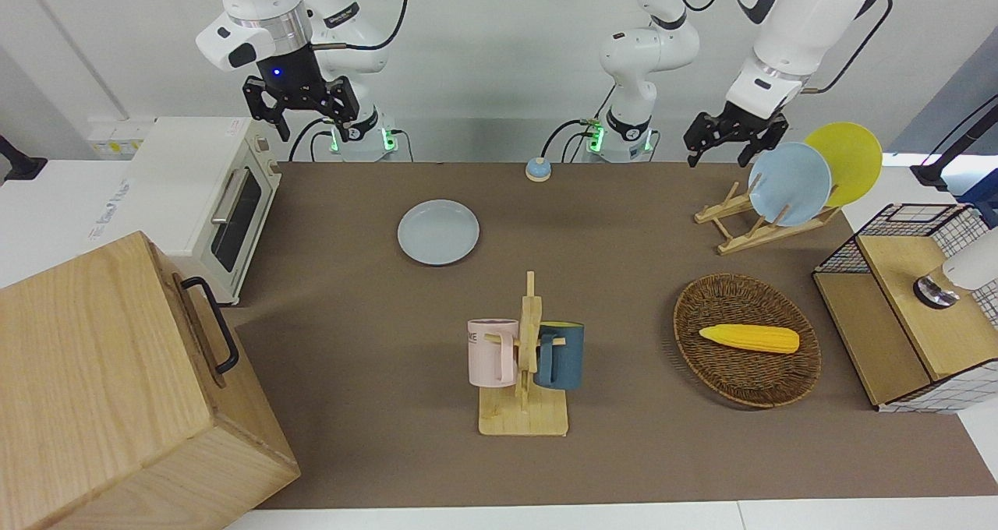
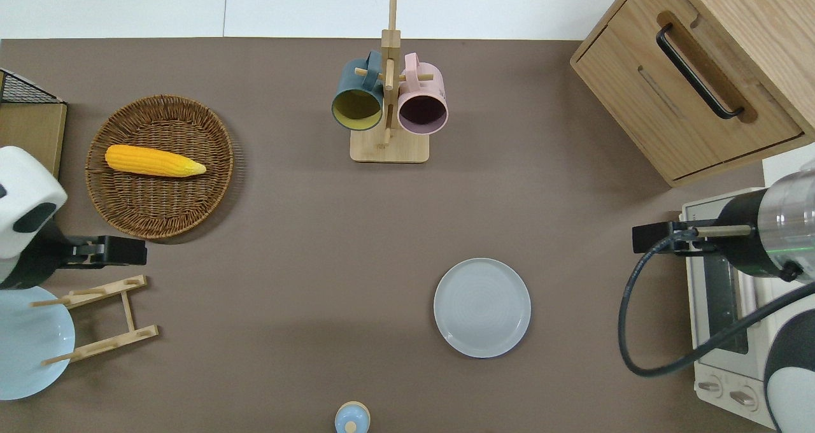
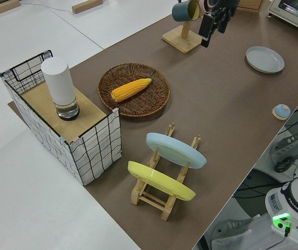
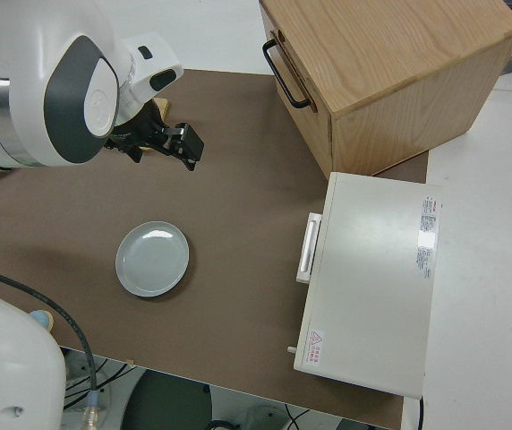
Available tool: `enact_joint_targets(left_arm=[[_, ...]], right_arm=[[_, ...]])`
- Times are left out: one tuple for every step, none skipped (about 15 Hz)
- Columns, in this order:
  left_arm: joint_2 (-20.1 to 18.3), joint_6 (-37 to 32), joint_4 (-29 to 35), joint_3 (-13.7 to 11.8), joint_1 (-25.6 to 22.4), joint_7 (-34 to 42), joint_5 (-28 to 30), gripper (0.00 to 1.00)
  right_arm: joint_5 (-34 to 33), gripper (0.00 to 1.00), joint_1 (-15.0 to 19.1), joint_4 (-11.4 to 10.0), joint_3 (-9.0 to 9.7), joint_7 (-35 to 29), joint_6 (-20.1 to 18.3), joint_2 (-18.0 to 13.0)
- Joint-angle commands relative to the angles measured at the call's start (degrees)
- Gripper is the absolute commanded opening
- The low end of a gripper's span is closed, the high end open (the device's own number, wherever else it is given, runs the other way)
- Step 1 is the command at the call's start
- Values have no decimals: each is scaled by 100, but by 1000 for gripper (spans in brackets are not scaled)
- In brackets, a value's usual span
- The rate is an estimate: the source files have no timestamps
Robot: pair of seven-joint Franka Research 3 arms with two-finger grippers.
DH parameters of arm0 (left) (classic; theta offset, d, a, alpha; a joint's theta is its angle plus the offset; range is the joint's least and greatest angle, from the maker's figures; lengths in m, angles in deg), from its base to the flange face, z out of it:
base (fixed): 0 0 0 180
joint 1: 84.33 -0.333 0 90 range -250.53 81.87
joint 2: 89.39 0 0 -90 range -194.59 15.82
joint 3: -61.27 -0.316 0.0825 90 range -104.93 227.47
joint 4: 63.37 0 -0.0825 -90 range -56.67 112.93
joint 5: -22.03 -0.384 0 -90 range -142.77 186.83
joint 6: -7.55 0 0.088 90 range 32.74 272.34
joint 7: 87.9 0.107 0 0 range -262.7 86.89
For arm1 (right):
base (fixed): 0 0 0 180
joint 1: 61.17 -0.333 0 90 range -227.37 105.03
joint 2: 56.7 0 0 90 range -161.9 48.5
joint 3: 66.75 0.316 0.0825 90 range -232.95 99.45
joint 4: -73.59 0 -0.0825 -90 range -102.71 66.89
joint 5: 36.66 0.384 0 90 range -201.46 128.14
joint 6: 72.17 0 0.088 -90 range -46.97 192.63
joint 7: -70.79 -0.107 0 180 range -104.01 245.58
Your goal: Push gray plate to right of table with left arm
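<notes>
The gray plate point(image 1: 438, 232) point(image 2: 482, 307) point(image 3: 264, 59) point(image 4: 152, 259) lies flat on the brown table point(image 1: 624, 452), close to the robots' edge and toward the right arm's end. My left gripper point(image 1: 719, 154) point(image 2: 118, 252) point(image 3: 214, 23) hangs open and empty in the air, over the table between the wicker basket and the plate rack. It is a long way from the gray plate. My right gripper point(image 1: 304, 121) point(image 4: 177, 145) is open, its arm parked.
A mug rack point(image 2: 388, 105) with a blue and a pink mug stands mid-table, farther from the robots than the plate. The wicker basket point(image 2: 159, 204) holds a corn cob. The plate rack point(image 1: 768, 222) holds a sky-blue and a yellow plate. A toaster oven point(image 1: 207, 195) and wooden cabinet point(image 1: 109, 390) stand at the right arm's end.
</notes>
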Motion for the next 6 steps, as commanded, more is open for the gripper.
enact_joint_targets(left_arm=[[66,-298,-464,-194,48,160,-258,993],[66,-298,-473,-255,83,151,-257,993],[66,-298,-490,-256,109,160,-284,993],[66,-298,-491,-256,110,151,-292,993],[66,-307,-491,-247,110,160,-293,993],[66,-307,-491,-247,101,160,-293,993]], right_arm=[[123,996,138,-156,83,-67,2,-157],[123,996,138,-156,83,-67,2,-157],[123,996,138,-156,83,-67,2,-157],[123,996,138,-156,83,-67,-7,-157],[123,994,138,-156,83,-58,1,-157],[123,996,138,-156,83,-67,2,-157]])
